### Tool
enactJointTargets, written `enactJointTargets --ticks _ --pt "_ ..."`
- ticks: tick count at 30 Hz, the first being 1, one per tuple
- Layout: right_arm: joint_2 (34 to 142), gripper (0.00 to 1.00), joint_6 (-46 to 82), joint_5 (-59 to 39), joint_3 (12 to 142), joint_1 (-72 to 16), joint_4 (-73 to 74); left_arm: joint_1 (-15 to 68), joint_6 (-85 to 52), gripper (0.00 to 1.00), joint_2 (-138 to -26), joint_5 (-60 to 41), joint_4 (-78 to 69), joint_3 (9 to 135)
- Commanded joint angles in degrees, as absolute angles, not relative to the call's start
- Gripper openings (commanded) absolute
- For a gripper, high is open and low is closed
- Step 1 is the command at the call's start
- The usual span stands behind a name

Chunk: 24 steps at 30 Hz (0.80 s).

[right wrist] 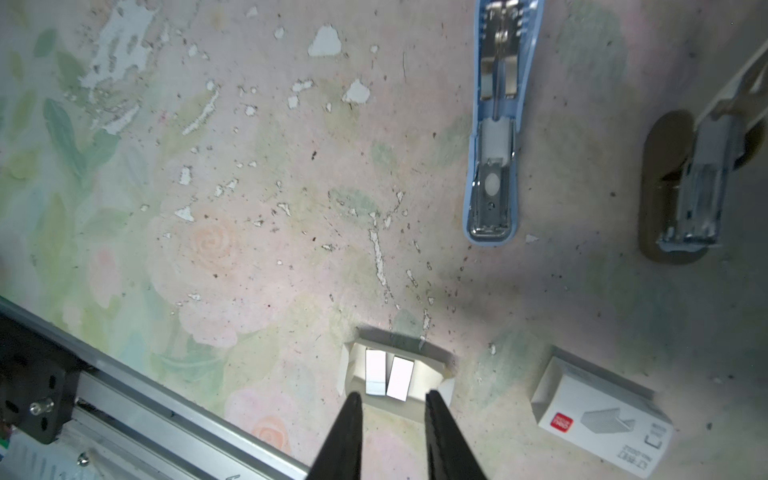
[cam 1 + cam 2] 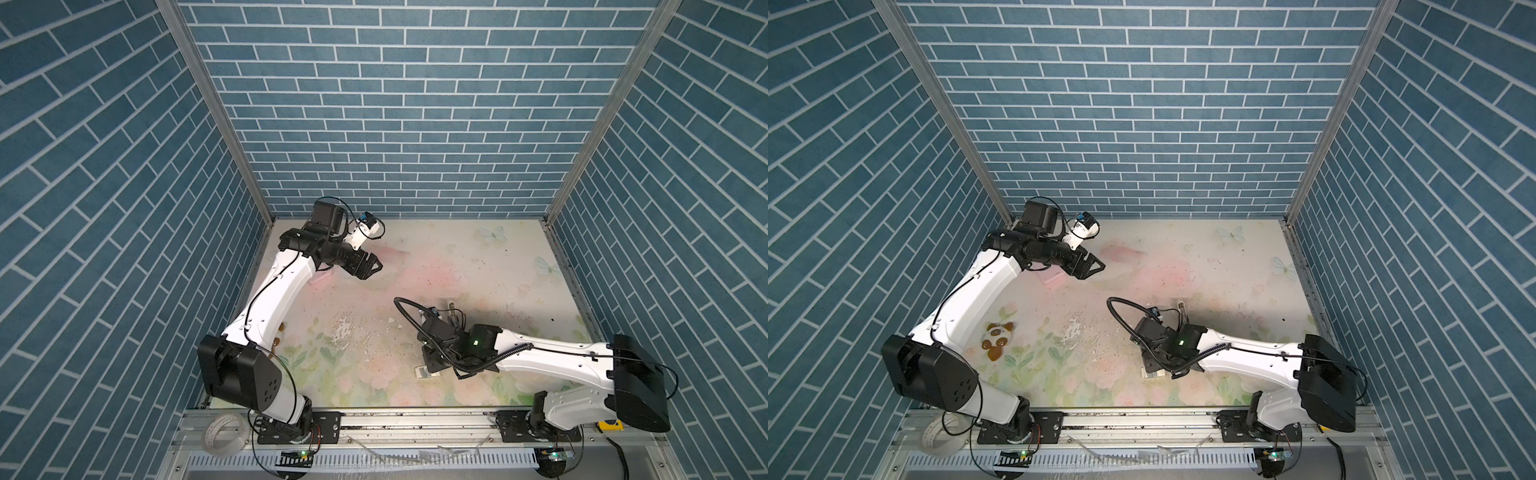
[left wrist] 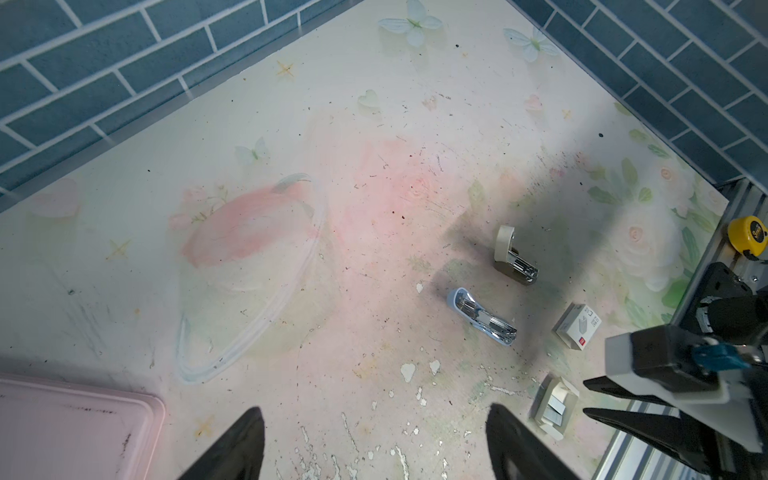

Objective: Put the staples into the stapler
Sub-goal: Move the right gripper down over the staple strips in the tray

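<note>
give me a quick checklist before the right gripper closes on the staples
1. right gripper centred on staples: ok, jaws stand either side of two strips
2. jaws apart, not yet closed on the strips: ok
3. fingertips clear of white tray wall: cannot tell
4. blue stapler lying opened, channel up: ok
5. left gripper open, away from the pick: ok

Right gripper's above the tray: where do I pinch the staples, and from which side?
Come down from above and pinch the staples across their long sides, probably both strips together: they lie flat, side by side, in the open-topped tray, whose walls block a sideways approach. The right gripper straddles them.
</note>
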State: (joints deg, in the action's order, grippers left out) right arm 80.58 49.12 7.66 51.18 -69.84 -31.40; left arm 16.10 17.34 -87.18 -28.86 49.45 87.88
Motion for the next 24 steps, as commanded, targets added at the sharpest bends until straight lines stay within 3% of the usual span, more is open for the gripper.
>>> enactJointTargets --ticks 1,24 --pt "82.91 0.28 54.62 7.75 51.30 -70.92 -31.99 15.74 17.41 0.85 -88.18 -30.59 50.65 88.51" --pt "87.28 0.15 60.73 6.77 48.97 -72.99 -30.44 15.74 17.78 0.85 -87.71 -31.82 50.56 87.12"
